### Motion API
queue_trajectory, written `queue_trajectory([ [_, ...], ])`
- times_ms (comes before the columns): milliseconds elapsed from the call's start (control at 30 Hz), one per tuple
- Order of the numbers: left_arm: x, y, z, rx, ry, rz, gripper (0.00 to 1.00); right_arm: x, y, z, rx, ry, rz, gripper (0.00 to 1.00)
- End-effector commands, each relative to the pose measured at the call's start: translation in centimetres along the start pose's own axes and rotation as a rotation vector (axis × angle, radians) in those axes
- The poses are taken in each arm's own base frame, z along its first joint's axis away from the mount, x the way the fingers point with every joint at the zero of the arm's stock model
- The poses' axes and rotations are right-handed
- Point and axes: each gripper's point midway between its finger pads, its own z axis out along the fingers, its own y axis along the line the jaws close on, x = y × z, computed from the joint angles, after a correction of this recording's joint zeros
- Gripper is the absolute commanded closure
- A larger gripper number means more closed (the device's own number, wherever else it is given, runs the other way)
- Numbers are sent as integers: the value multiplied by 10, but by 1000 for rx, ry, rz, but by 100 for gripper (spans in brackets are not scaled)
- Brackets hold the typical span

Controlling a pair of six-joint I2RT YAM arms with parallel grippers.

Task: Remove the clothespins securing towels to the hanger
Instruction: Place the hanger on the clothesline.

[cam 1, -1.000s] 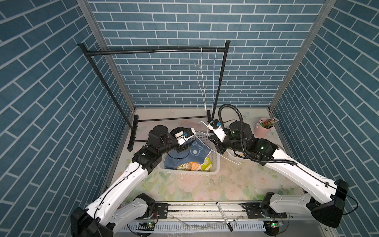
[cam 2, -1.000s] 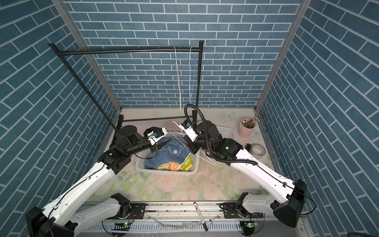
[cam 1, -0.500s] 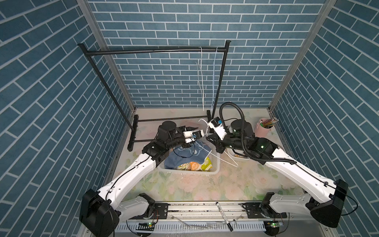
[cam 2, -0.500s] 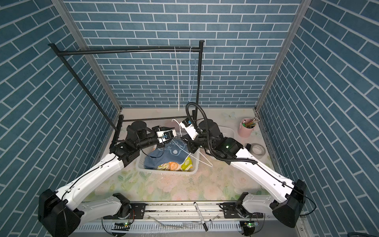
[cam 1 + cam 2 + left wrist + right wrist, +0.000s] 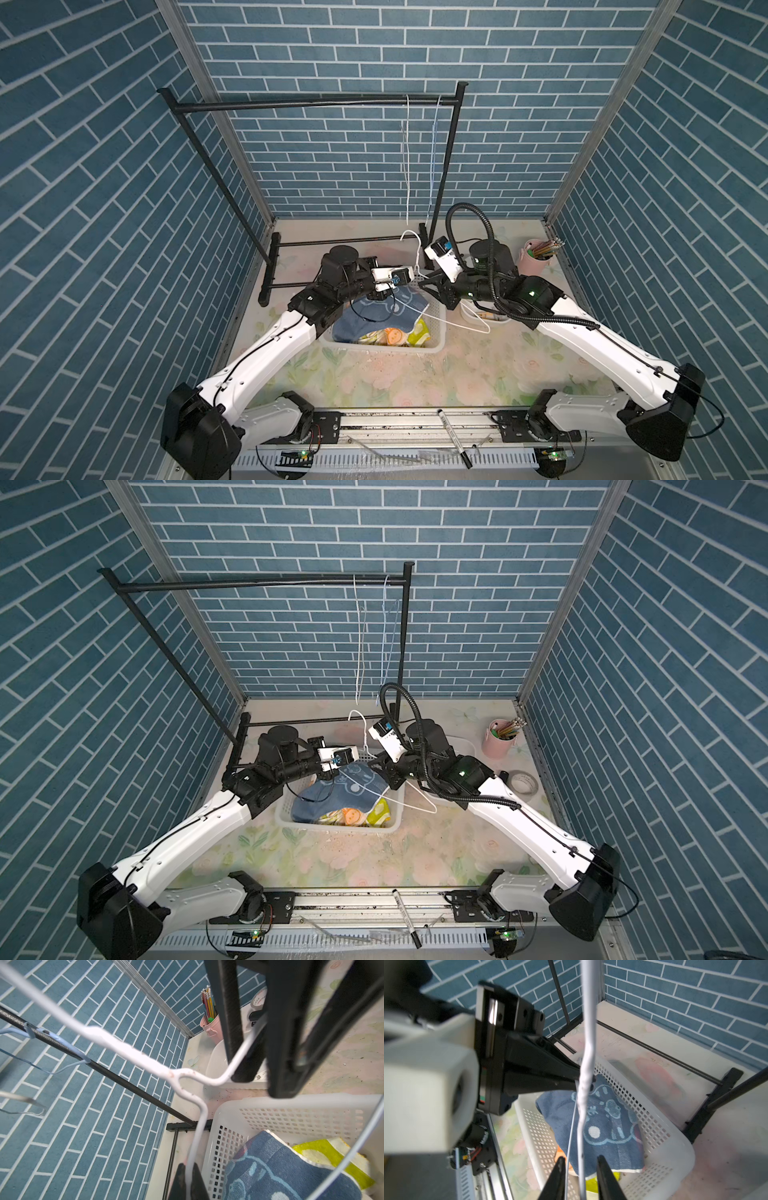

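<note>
— What takes up the most room?
— A black rack (image 5: 307,104) at the back of the flowered bench (image 5: 415,374). Its low bars are partly hidden behind the arms.

— How are the arms posed?
— The left arm (image 5: 266,353) and right arm (image 5: 602,349) both reach inward, and their wrists meet above the white basket (image 5: 386,348).

— Where are the towels?
— Heaped in that basket. The blue towel (image 5: 623,1147) lies on top and covers most of the orange towel (image 5: 392,336) and yellow-green towel (image 5: 419,337).

— And the hanger?
— The white hanger (image 5: 133,1051) slants over the basket with its hook up toward the back wall. One corner lies past the rim on the right arm's side. The left tool (image 5: 188,1167) is clamped on its wire below the twisted neck. The right tool (image 5: 581,1157) stands apart, with the wire between its fingers.

— And the clothespins?
— Too small to make out.
</note>
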Motion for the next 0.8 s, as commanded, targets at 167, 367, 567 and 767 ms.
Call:
queue_trajectory([
  [167, -13, 13, -9, -34, -23, 27, 100, 47, 1, -53, 50, 175, -47, 44],
  [367, -14, 14, -9, -42, -26, 31, 100, 67, -3, -71, 94, 212, -37, 48],
  [567, -14, 15, -9, -47, -30, 27, 100, 73, -4, -72, 94, 222, -31, 62],
  [767, -16, 15, -12, -52, -33, 26, 100, 68, -5, -68, 87, 220, -50, 100],
])
